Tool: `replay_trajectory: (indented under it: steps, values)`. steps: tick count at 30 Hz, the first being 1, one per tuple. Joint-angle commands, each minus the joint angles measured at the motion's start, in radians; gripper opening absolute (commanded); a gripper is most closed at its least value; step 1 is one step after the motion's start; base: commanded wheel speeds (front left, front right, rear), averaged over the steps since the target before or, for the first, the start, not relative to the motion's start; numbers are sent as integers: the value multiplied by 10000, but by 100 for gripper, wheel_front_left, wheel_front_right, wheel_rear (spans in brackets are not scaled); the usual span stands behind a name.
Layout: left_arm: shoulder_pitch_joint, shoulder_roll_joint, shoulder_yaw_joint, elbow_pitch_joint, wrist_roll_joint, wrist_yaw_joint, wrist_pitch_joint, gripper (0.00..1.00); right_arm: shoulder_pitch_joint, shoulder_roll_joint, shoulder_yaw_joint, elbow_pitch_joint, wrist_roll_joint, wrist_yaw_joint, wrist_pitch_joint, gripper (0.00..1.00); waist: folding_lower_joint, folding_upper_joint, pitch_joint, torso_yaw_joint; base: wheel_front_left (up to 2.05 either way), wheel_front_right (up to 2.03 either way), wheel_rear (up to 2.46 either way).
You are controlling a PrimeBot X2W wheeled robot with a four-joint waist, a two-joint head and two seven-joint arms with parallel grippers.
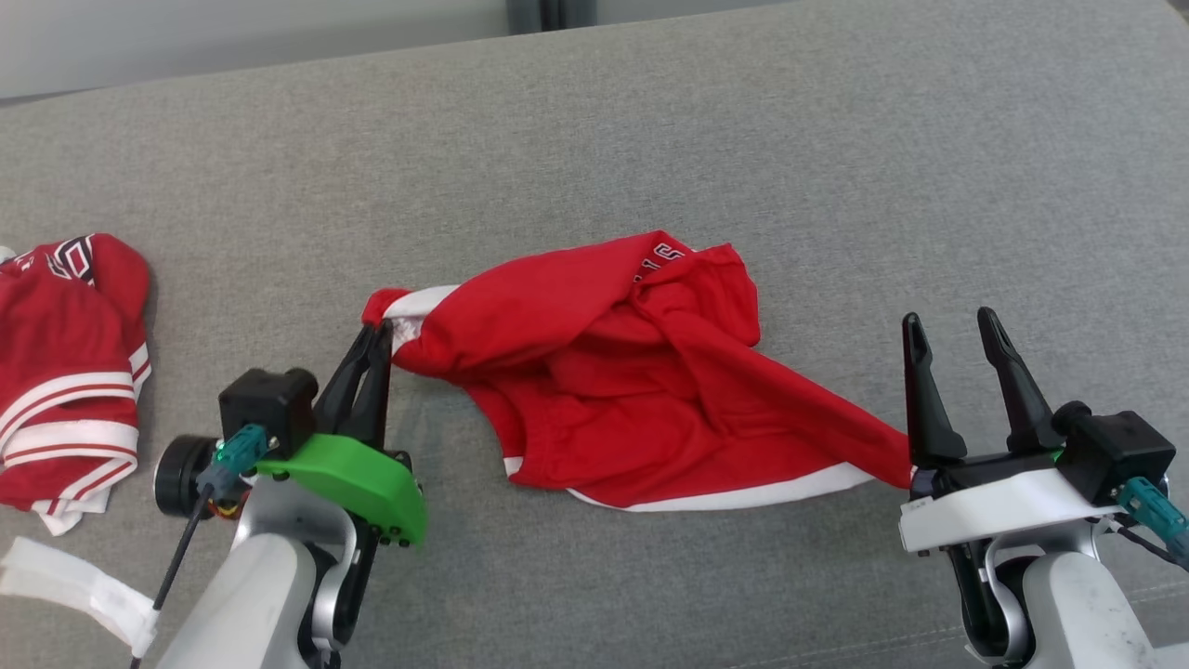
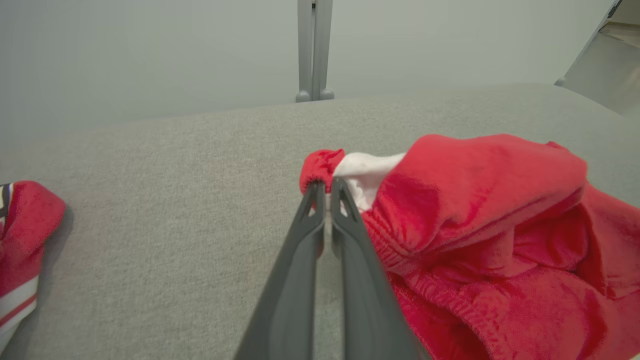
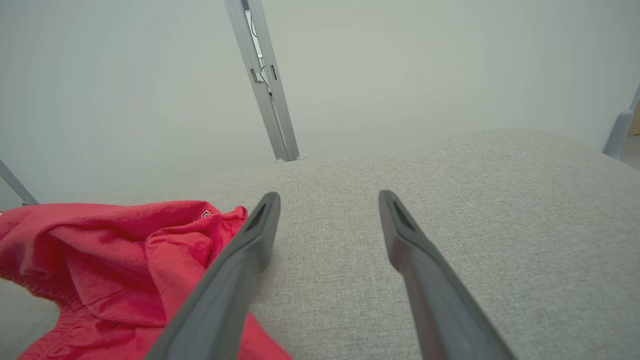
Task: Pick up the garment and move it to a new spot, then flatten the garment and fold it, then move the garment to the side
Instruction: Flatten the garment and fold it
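A red garment [image 1: 632,372] with white trim lies crumpled in the middle of the grey cloth surface [image 1: 650,139]. My left gripper [image 1: 379,330] is shut on the garment's left corner, a red and white bunch [image 2: 325,167] pinched at the fingertips. My right gripper [image 1: 952,330] stands open at the garment's right end, with nothing between its fingers [image 3: 250,235]. The garment's right tip [image 1: 892,460] reaches the base of that gripper. In the right wrist view the garment [image 3: 110,260] lies left of the open fingers.
A second red garment [image 1: 65,372] with white stripes lies at the left edge, also seen at the left of the left wrist view [image 2: 20,240]. A white strip [image 1: 74,585] lies at the lower left. A grey post [image 3: 265,85] stands behind the surface.
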Motion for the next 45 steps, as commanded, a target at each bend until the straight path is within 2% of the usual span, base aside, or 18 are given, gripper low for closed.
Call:
replay_trajectory:
  steps: [1, 2, 3, 4, 5, 7, 11, 18, 22, 32, 45]
  values:
    - [224, -162, 119, 264, -260, -105, -272, 0, -154, -16, -19, -55, -109, -8, 30, 100, 0, 0, 110, 158, 0, 0, 0]
    - [337, -242, 219, 533, -477, -223, -547, 0, -164, -17, -35, -79, -142, -8, 68, 100, 0, 0, 123, 190, 0, 0, 0]
    - [383, -299, 296, 724, -594, -293, -781, 5, -170, -16, -50, -99, -169, -8, 94, 100, 0, 0, 121, 216, 0, 0, 0]
    - [454, -366, 319, 978, -657, -392, -1011, 67, -179, -16, -65, -130, -188, -7, 99, 100, 0, 0, 117, 239, 0, 0, 0]
    - [469, -446, 341, 1162, -699, -455, -1237, 100, -177, -16, -78, -153, -220, -8, 137, 100, 0, 0, 108, 259, 0, 0, 0]
    - [465, -577, 397, 1479, -715, -560, -1743, 100, -169, -16, -98, -191, -258, -8, 194, 100, 0, 0, 80, 284, 0, 0, 0]
    - [492, -830, 781, 1532, -538, -430, -2371, 100, -142, -16, -175, -337, -424, -7, 302, 100, 0, 0, -42, 342, 0, 0, 0]
    - [1083, -628, 1815, 376, 289, -244, -2465, 100, 65, -16, -258, -686, -808, -7, 640, 100, 0, 0, -480, 492, 0, 0, 0]
    - [1571, -408, 2094, -8, 619, -168, -2468, 100, 227, -16, -235, -867, -940, -8, 852, 100, 0, 0, -730, 559, 0, 0, 0]
    - [2252, -130, 2084, -341, 771, -14, -2421, 100, 545, -16, -161, -1229, -1083, -7, 1198, 100, 0, 0, -970, 650, 0, 0, 0]
    - [1923, -215, 1928, -490, 728, -10, -2396, 100, 367, -149, -174, -1200, -1012, -7, 1394, 100, 0, 0, -683, 868, 0, 0, 0]
